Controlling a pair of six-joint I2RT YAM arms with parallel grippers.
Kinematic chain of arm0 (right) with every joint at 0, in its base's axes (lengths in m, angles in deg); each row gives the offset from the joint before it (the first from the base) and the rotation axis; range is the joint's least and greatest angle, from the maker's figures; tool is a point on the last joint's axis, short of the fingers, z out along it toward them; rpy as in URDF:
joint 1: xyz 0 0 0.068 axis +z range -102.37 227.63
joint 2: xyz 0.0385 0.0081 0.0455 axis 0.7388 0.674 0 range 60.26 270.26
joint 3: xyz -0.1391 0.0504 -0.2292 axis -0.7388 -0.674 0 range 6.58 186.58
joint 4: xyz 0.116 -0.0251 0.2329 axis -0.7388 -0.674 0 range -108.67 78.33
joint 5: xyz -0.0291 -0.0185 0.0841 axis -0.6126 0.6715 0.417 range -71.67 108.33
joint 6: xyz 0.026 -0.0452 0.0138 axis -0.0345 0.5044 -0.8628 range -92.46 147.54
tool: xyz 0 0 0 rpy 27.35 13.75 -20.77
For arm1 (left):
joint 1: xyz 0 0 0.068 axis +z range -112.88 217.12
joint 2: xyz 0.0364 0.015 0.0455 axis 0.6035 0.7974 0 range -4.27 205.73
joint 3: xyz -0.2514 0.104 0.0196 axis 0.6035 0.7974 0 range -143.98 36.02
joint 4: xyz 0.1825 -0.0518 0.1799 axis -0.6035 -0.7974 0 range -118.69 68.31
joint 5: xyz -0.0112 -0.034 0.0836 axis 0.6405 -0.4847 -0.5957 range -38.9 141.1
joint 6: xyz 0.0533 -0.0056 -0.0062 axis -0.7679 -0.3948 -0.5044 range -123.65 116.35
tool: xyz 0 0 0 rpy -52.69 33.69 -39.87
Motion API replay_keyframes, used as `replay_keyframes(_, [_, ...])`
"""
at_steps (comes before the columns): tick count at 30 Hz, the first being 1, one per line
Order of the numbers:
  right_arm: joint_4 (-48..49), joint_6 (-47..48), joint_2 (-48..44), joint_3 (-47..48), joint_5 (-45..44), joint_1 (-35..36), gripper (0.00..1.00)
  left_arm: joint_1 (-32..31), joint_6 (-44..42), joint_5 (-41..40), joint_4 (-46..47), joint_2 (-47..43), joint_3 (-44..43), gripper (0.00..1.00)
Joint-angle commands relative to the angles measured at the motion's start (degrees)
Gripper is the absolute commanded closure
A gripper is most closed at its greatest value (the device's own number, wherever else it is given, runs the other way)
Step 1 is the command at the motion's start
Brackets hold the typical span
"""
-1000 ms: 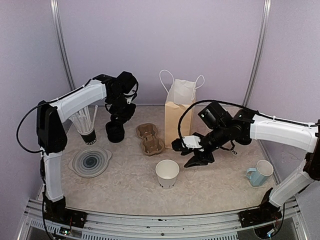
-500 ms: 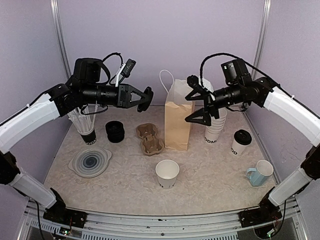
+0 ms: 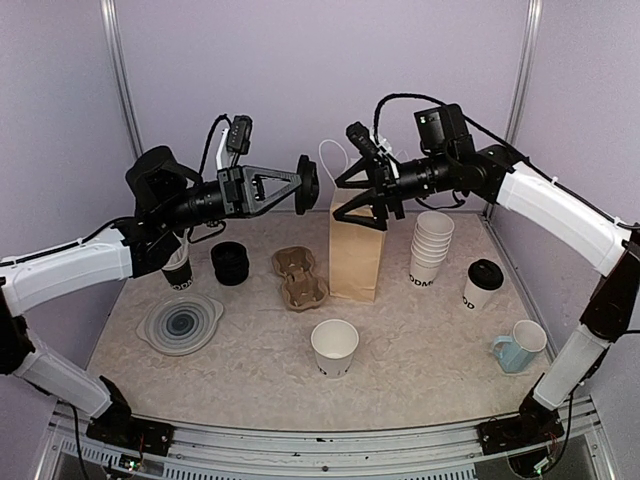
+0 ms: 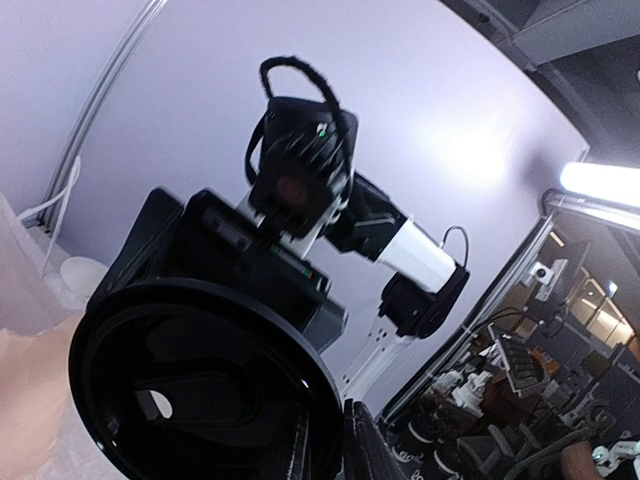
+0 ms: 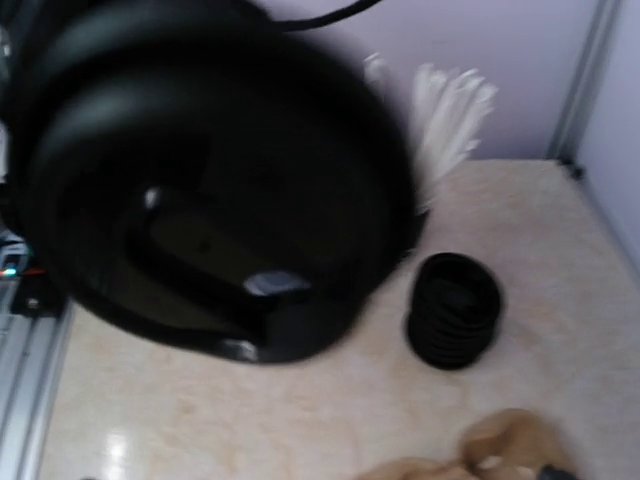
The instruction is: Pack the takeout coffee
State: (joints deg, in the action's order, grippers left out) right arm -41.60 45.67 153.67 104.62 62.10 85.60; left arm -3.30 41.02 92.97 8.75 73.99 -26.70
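Observation:
A white takeout coffee cup with a black lid (image 3: pixel 483 283) stands at the right of the table. My left gripper (image 3: pixel 300 185) is raised high at the centre, shut on the rim of a loose black lid (image 3: pixel 309 184), which fills the left wrist view (image 4: pixel 200 390) beside one finger (image 4: pixel 365 450). My right gripper (image 3: pixel 338 202) hangs open just right of that lid, above the paper bag (image 3: pixel 355 250), jaws toward it. The right wrist view shows the lid (image 5: pixel 220 180) large and blurred, and none of its own fingers.
A lidless white cup (image 3: pixel 334 345) stands front centre and a brown cup carrier (image 3: pixel 300 277) left of the bag. A stack of black lids (image 3: pixel 230 262) and a cup of straws (image 3: pixel 176 268) are at the left, with a clear round dish (image 3: pixel 180 322) in front. Stacked lidless cups (image 3: pixel 432 245) and a blue mug (image 3: pixel 520 345) are at the right.
Both arms rose from the table. The left came up from the lid stack with a lid and moved right. The right gripper opened and swung left over the bag.

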Motion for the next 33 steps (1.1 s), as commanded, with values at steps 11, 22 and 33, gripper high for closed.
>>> replay_keyframes(11, [3.01,-6.61,1.96,5.47,-1.30,3.75,0.06,0.17,8.57,0.67,16.26,5.58,0.40,0.87])
replay_keyframes(22, [3.67,-8.50,2.64,6.40,-0.54,4.59,0.10,0.17,9.31,-0.08,17.36,6.29,0.71,0.87])
replay_keyframes(33, [5.55,-12.87,3.89,6.86,-1.23,4.81,0.20,-0.40,9.51,-0.26,17.55,6.94,0.05,0.87])
